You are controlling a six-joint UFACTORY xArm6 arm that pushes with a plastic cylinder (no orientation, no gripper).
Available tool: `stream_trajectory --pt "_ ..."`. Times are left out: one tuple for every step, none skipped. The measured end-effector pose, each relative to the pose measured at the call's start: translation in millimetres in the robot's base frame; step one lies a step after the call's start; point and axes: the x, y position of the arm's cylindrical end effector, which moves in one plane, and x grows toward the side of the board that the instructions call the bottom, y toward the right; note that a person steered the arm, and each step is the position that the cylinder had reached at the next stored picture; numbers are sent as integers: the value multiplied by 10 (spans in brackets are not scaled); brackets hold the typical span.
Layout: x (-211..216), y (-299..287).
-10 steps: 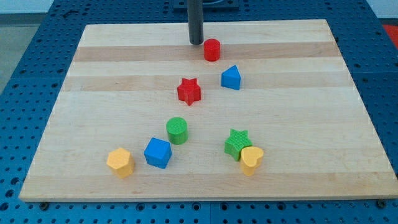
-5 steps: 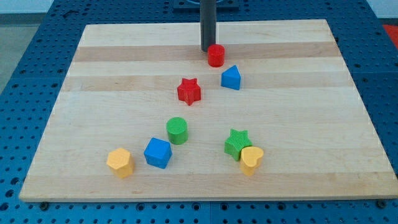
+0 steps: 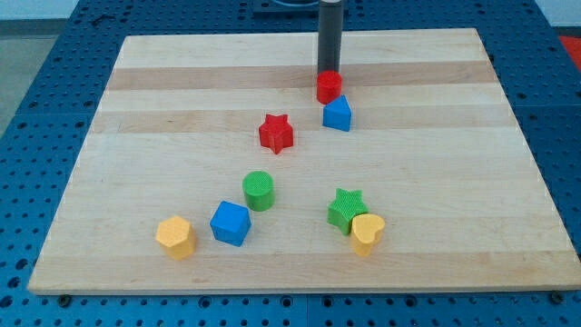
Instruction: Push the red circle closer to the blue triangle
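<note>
Wooden board [image 3: 136, 182], red circle [image 3: 329, 87] upright, touching blue triangle [image 3: 337, 114]

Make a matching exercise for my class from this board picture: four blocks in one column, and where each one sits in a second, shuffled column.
Blocks:
1. red circle
2. red star
3. yellow heart
4. blue cube

Places:
A. against the green star, on its lower right
B. just above the blue triangle, at my tip
C. between the yellow hexagon and the green circle
D. alone, left of the blue triangle

Pairs: 1-B, 2-D, 3-A, 4-C
</note>
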Motion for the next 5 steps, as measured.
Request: stream_trajectory --pt "24 8" --pt "155 -31" --pt "291 -120" --pt "391 -186" --pt "475 -254"
